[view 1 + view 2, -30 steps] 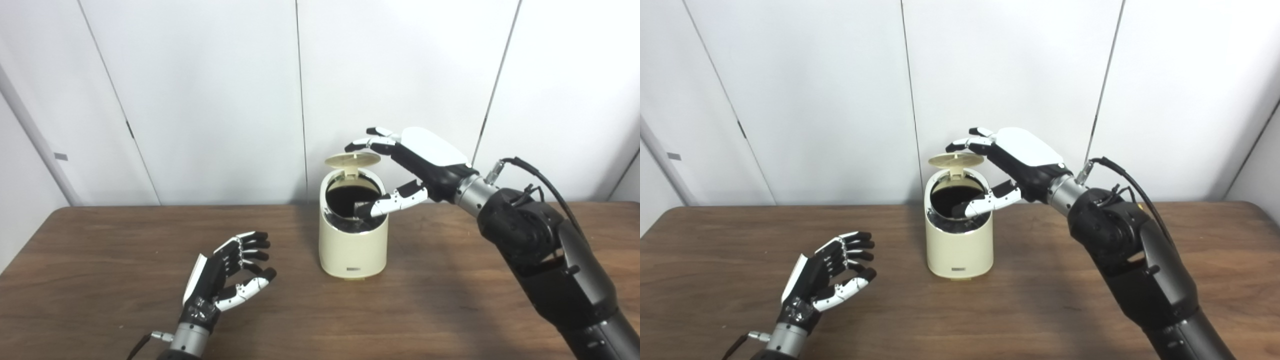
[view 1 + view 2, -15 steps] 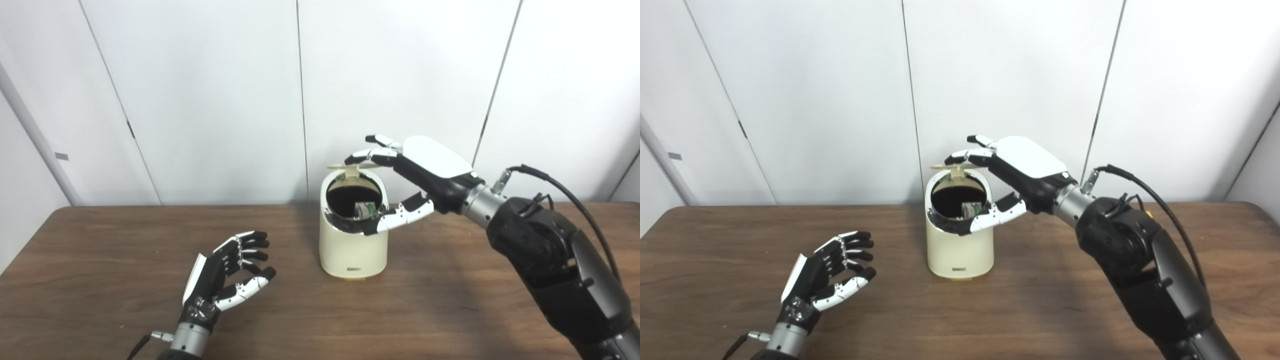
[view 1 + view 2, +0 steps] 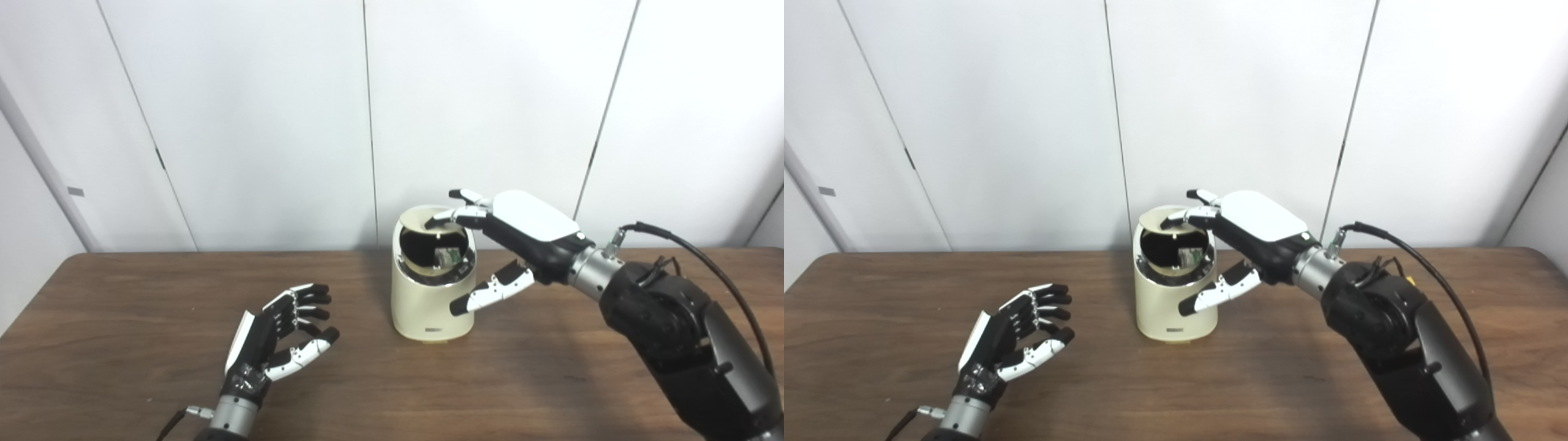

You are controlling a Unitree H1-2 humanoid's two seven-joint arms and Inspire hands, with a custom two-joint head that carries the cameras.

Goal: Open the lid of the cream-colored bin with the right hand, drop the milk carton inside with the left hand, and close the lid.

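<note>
One bin (image 3: 432,294) stood on the tabletop (image 3: 122,318), and one lid (image 3: 429,222). Half a second before, that lid had stood nearly level above the rim; now we saw it tipped down over the mouth, the right robot hand (image 3: 508,236) pressing it with its fingertips (image 3: 436,220) on top and its thumb hanging free in front of the bin wall, gripping nothing. A dark gap still showed beneath the lid, so we judged the closing step under way but unfinished. One milk carton (image 3: 449,255) appeared to lie inside, though only a small pale-and-green corner was visible in the shadow. The left robot hand (image 3: 275,337) had not moved: it waited low over the tabletop, fingers spread, empty, well apart from the bin.
</note>
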